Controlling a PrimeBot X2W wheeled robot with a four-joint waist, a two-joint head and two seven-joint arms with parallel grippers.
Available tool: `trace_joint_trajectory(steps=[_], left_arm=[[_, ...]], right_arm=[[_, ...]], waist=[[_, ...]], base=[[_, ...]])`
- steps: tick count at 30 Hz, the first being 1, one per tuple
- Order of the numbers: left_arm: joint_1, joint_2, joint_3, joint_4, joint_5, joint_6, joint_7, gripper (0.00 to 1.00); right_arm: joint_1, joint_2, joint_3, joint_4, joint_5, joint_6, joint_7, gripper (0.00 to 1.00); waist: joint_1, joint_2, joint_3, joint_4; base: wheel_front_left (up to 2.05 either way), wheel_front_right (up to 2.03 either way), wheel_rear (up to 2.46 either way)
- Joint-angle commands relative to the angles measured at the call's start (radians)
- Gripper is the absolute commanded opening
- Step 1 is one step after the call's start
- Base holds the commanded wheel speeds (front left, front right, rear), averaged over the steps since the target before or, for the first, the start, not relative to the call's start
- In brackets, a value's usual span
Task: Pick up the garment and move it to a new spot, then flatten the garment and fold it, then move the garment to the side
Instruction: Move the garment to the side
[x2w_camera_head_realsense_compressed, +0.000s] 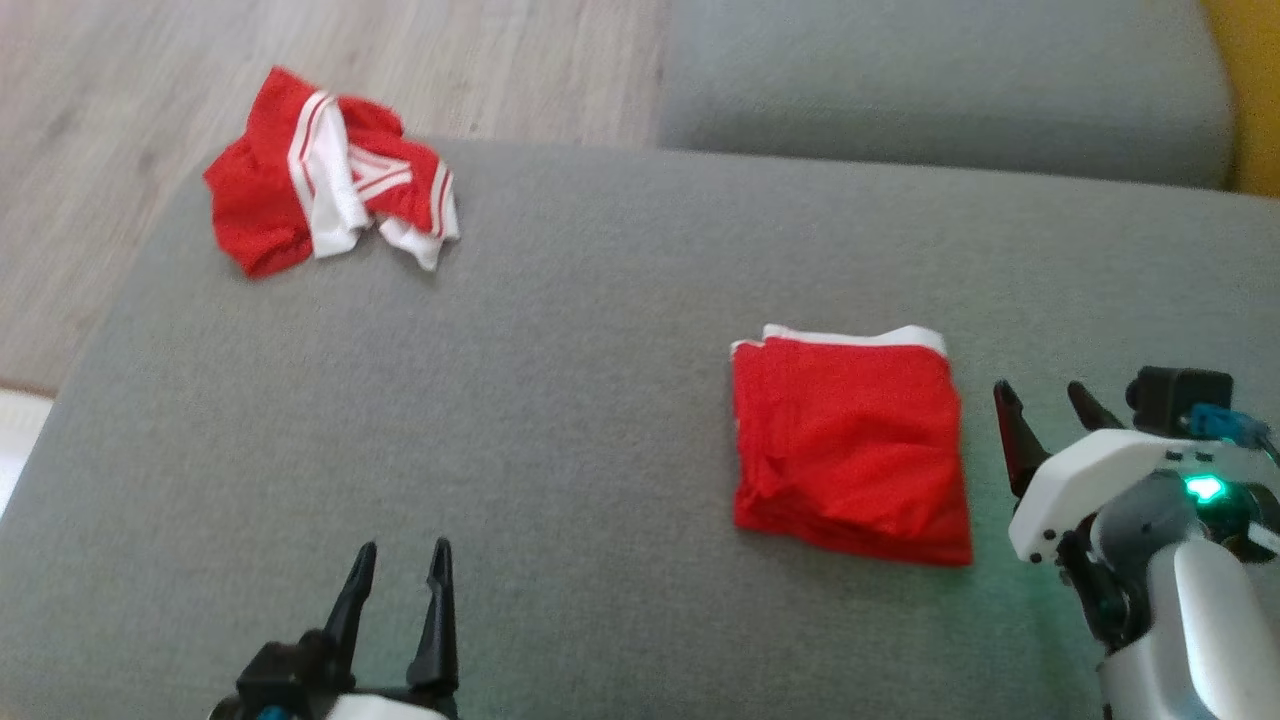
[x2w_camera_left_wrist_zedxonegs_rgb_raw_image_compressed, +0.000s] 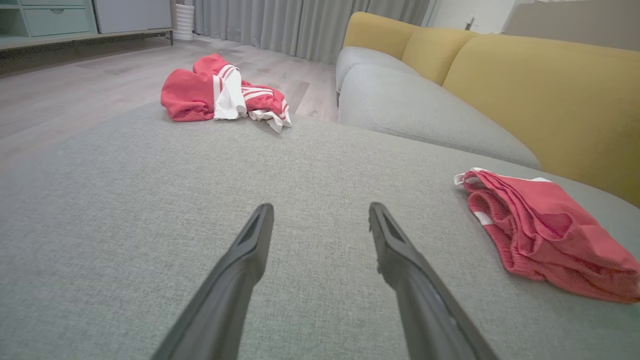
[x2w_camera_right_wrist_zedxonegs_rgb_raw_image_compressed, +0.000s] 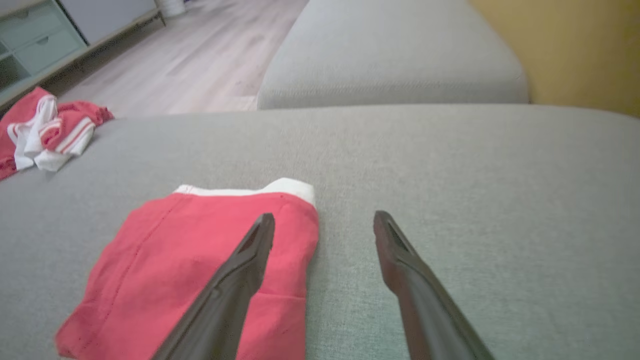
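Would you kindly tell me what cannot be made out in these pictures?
Folded red garment: lower layers, head view, covered by its top layer.
Its near edge, right wrist view: cut by the bottom edge, partly behind a finger of the right gripper.
Crumpled red and white garment: its type, every view, bunched on itself.
Left gripper: base, head view, bottom edge.

No readable text, label, brand or number on the folded garment (x2w_camera_head_realsense_compressed: 850, 450); likewise the crumpled garment (x2w_camera_head_realsense_compressed: 330, 180)
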Motion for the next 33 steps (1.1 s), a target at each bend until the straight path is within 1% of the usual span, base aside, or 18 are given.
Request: trace_joint_trajectory(steps=[1,7,10,13,14,15,16,17,18,19,23,30,31,33], left_arm=[[-0.068,-0.002,0.035,-0.025,0.007,-0.001,-0.011,1.00],[-0.095,-0.026,0.048,-0.013,0.017,-0.011,-0.012,1.00],[-0.106,-0.036,0.057,-0.010,0.026,-0.019,-0.012,1.00],[-0.112,-0.045,0.069,-0.008,0.036,-0.025,-0.012,1.00],[-0.113,-0.046,0.073,-0.007,0.039,-0.027,-0.012,1.00],[-0.113,-0.048,0.077,-0.007,0.043,-0.029,-0.012,1.00],[-0.115,-0.049,0.080,-0.007,0.047,-0.031,-0.012,1.00],[-0.117,-0.050,0.082,-0.007,0.051,-0.033,-0.012,1.00],[-0.118,-0.050,0.086,-0.008,0.054,-0.035,-0.012,1.00],[-0.122,-0.050,0.087,-0.009,0.059,-0.038,-0.012,1.00],[-0.141,-0.048,0.091,-0.020,0.075,-0.044,-0.012,1.00],[-0.202,-0.024,0.089,-0.063,0.107,-0.046,0.001,1.00],[-0.202,-0.024,0.089,-0.063,0.107,-0.046,0.001,1.00],[-0.225,-0.012,0.086,-0.078,0.118,-0.046,0.016,1.00]], right_arm=[[-0.060,-0.006,0.013,-0.017,-0.009,0.007,0.030,1.00],[-0.117,-0.006,-0.019,0.062,-0.019,0.007,0.136,1.00],[-0.135,-0.010,-0.021,0.099,-0.023,0.007,0.175,1.00],[-0.151,-0.013,-0.022,0.126,-0.023,0.007,0.198,1.00],[-0.156,-0.014,-0.021,0.132,-0.022,0.007,0.204,0.80],[-0.161,-0.014,-0.019,0.136,-0.020,0.007,0.204,0.45],[-0.167,-0.014,-0.014,0.138,-0.015,0.007,0.204,0.33],[-0.173,-0.014,-0.009,0.138,-0.008,0.007,0.201,0.25],[-0.181,-0.014,-0.004,0.136,-0.005,0.007,0.195,0.03],[-0.189,-0.018,0.001,0.134,-0.007,0.007,0.188,0.00],[-0.229,-0.027,0.008,0.111,-0.013,0.007,0.146,0.00],[-0.292,-0.062,-0.003,0.065,-0.008,0.007,0.102,0.00],[-0.292,-0.062,-0.003,0.065,-0.008,0.007,0.102,0.00],[-0.303,-0.073,-0.014,0.053,-0.004,0.007,0.092,0.00]], waist=[[-0.0001,0.0000,0.046,0.044],[-0.0001,0.0000,0.114,0.109],[-0.0001,0.0000,0.141,0.126],[-0.0001,0.0000,0.161,0.128],[-0.0001,0.0000,0.166,0.125],[-0.0001,0.0000,0.172,0.119],[-0.0001,0.0000,0.178,0.111],[-0.0001,0.0000,0.184,0.100],[-0.0001,0.0000,0.192,0.085],[-0.0001,0.0000,0.199,0.070],[-0.0001,0.0000,0.234,-0.017],[-0.0001,0.0000,0.305,-0.226],[-0.0001,0.0000,0.305,-0.226],[-0.0001,0.0000,0.323,-0.281]], base=[[0.00,0.00,0.00],[0.00,0.00,0.00],[0.00,0.00,0.00],[0.00,0.00,0.00],[0.00,0.00,0.00],[0.00,0.00,0.00],[0.00,0.00,0.00],[0.00,0.00,0.00],[0.00,0.00,0.00],[0.00,0.00,0.00],[0.00,0.00,0.00],[0.00,0.00,0.00],[0.00,0.00,0.00],[0.00,0.00,0.00]])
